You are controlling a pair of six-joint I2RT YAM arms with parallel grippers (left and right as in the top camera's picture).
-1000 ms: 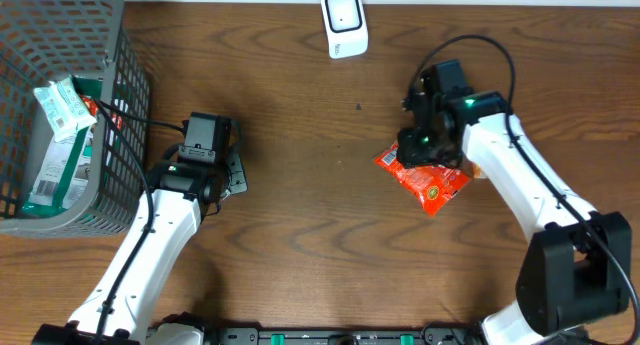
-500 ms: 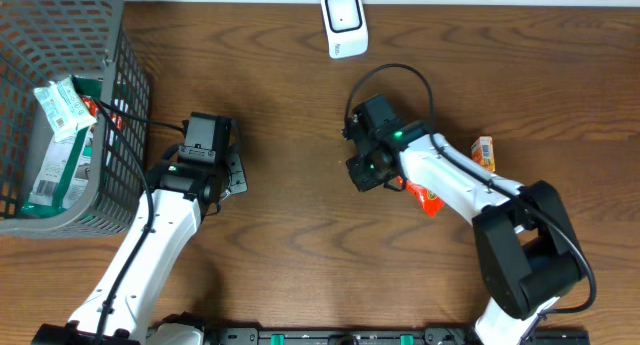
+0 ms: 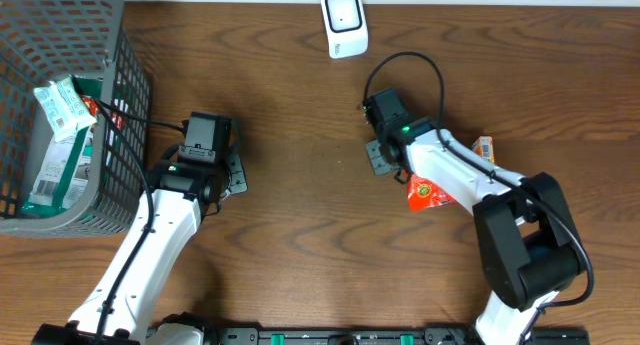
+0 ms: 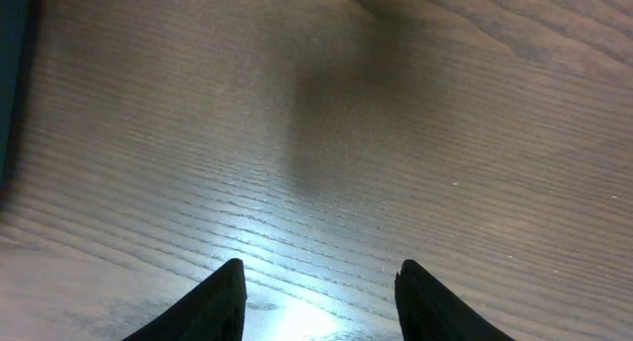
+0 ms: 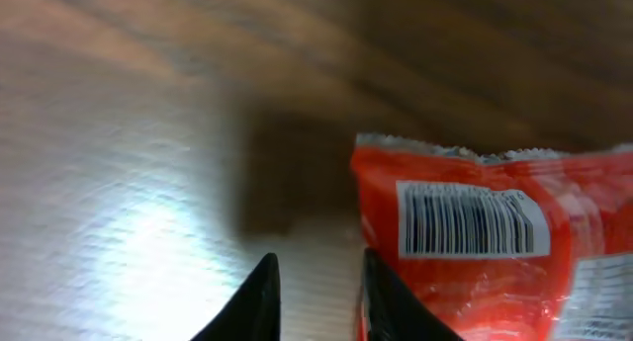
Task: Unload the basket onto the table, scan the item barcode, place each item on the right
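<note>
**PACKET ON TABLE, BARCODE UP; BOTH GRIPPERS EMPTY**

Locates the red packet point(image 3: 425, 193) from overhead on the wooden table point(image 3: 300, 245), right of centre, partly under the right arm point(image 3: 470, 175) and just beside the right gripper point(image 3: 378, 157). Places the white scanner point(image 3: 344, 23) at the table's far edge, well apart from the packet. Notes a small orange item point(image 3: 484, 148) near the right arm's outer side. Notes also a grey basket point(image 3: 120, 75) at the far left holding green-and-white packs point(image 3: 62, 103) (print too small to read).

Finds in the right wrist view what overhead cannot give: a black-and-white barcode point(image 5: 473, 220) on the packet's upward face, close under its crimped edge. Shows there also the right jaws a narrow gap apart, with bare wood in the gap and nothing clamped. Puts the packet's corner just beside one jaw; cannot tell whether touching or apart. Gives the scanner, basket and orange item from overhead only.

Sets the left gripper point(image 3: 234, 175) close to the basket's right side, over bare table. Confirms through the left wrist view jaws standing well apart, with only wood grain and a glare patch between, nothing held (overhead alone leaves that gap unreadable).
</note>
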